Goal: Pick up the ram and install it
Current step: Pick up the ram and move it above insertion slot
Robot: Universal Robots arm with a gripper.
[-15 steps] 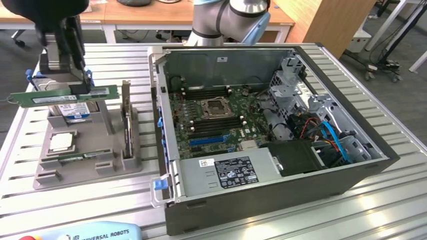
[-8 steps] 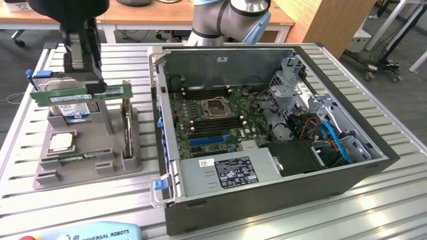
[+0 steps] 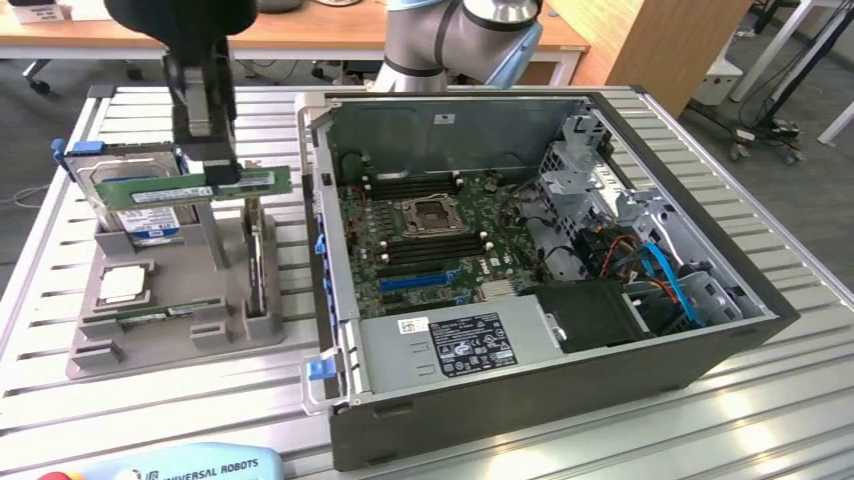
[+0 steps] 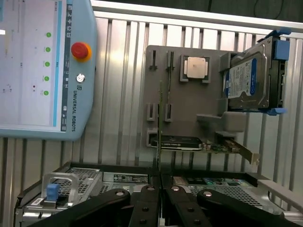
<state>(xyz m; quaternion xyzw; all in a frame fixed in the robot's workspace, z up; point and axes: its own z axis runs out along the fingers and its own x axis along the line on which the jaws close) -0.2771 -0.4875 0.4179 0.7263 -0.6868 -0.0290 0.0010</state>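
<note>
Your gripper [image 3: 210,165] has its jaws pinched narrow on the ram [image 3: 256,181]. It holds the green stick level above the grey parts holder [image 3: 174,335], close by the upright hard drive [image 3: 140,218]. The open computer case [image 3: 534,250] stands just beside, toward the exterior view's right.

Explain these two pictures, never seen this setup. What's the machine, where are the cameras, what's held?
One robot arm with a gripper. The exterior view looks down on a slatted metal table; the wrist view looks out past the fingers. On the table: an open computer case with its motherboard exposed, a grey parts holder carrying a hard drive and a processor, and a teach pendant. The gripper is shut on the ram, a green stick, above the holder.
</note>
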